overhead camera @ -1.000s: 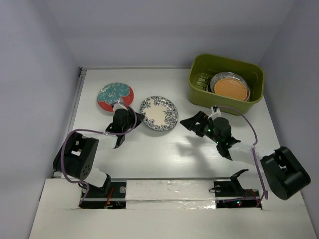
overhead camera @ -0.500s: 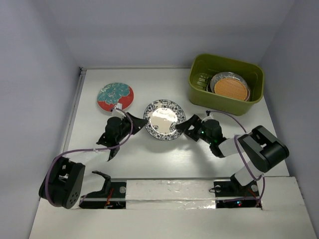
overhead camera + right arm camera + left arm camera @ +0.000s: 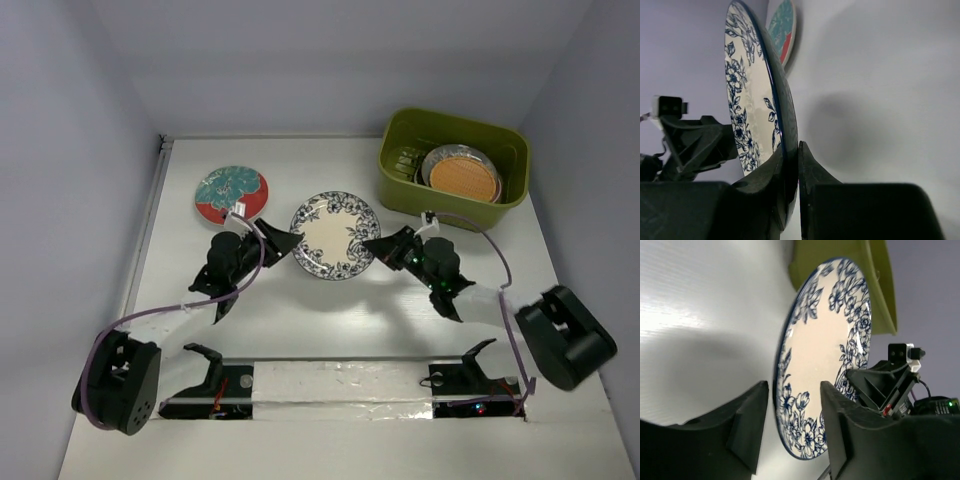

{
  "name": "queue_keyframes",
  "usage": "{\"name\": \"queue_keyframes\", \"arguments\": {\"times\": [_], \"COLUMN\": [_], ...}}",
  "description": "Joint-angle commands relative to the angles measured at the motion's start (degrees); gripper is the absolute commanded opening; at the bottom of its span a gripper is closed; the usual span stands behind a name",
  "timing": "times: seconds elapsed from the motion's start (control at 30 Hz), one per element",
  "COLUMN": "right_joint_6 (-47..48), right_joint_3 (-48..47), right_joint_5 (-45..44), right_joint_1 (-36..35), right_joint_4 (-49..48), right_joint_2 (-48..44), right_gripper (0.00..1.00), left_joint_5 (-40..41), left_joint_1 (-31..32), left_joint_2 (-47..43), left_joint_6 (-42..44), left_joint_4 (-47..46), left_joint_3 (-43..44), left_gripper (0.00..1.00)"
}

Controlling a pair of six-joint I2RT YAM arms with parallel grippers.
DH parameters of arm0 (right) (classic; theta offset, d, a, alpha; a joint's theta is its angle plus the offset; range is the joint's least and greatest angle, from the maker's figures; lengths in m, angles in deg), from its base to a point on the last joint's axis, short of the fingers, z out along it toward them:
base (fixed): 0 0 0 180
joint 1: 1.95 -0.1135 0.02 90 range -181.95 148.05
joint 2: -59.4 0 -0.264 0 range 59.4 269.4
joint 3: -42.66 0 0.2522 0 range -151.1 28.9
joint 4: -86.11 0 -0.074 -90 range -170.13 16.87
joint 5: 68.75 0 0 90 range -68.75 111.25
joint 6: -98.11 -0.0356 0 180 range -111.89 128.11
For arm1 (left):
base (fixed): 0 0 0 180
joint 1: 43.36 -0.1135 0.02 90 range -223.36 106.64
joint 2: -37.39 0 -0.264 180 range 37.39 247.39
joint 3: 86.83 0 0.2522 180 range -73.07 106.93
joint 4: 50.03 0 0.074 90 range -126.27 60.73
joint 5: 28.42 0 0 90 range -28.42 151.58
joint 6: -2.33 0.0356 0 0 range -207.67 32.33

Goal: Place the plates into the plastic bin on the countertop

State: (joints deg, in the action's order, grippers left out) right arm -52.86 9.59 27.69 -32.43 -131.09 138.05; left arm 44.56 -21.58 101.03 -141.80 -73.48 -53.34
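The blue-patterned plate point(image 3: 335, 235) is held tilted above the countertop point(image 3: 300, 320), between the two grippers and close to the green bin point(image 3: 400, 188), where other plates point(image 3: 462, 176) are stacked. It is judged stiff, glazed, slippery and breakable, and best taken at the rim, where the thin edge can be pinched. The right gripper point(image 3: 791, 150) is clamped on the rim, one finger on each face. The left gripper point(image 3: 794, 387) is spread wide astride the opposite rim; contact cannot be made out. A red-teal plate point(image 3: 232, 194) is seen lying flat on the countertop.
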Motion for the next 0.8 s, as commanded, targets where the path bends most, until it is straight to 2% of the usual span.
{"name": "queue_keyframes", "arguments": {"times": [0.0, 0.07, 0.13, 0.23, 0.27, 0.4, 0.53, 0.77], "right_joint_6": [4.9, 7.3, 10.3, 13.8, 14.4, 18.4, 17.8, 18.2], "right_joint_3": [-5.5, -10.5, -14.4, -22.9, -27.7, -37.2, -41.0, -48.4], "right_joint_5": [-8.1, -10.6, -11.6, -9.9, -9.2, -7.8, -2.8, 1.4], "right_joint_1": [-0.5, 1.7, 4.6, 12.4, 14.6, 25.3, 32.7, 39.6], "right_joint_4": [7.6, 16.6, 21.5, 28.9, 32.9, 40.0, 41.0, 44.6], "right_joint_2": [-11.9, -16.4, -21.1, -22.5, -21.8, -16.0, -10.5, -0.4], "right_gripper": [0.00, 0.00, 0.00, 0.00, 0.00, 0.00, 0.00, 0.00], "left_joint_5": [2.4, 7.2, 10.2, 15.7, 16.4, 17.3, 18.2, 24.0], "left_joint_1": [0.3, 0.3, 0.3, -1.6, -2.3, -8.5, -12.3, -16.3], "left_joint_2": [-4.0, -6.1, -7.2, -7.8, -7.2, -4.8, -2.9, -0.4], "left_joint_6": [2.1, 3.9, 5.3, 6.4, 6.8, 5.4, 5.3, 4.4], "left_joint_4": [0.9, 4.8, 6.7, 9.5, 10.7, 10.3, 10.1, 11.4], "left_joint_3": [4.2, 4.5, 5.0, 5.8, 6.0, 4.9, 4.0, 3.4], "left_gripper": [0.44, 0.53, 0.58, 0.64, 0.64, 0.65, 0.65, 0.66]}}
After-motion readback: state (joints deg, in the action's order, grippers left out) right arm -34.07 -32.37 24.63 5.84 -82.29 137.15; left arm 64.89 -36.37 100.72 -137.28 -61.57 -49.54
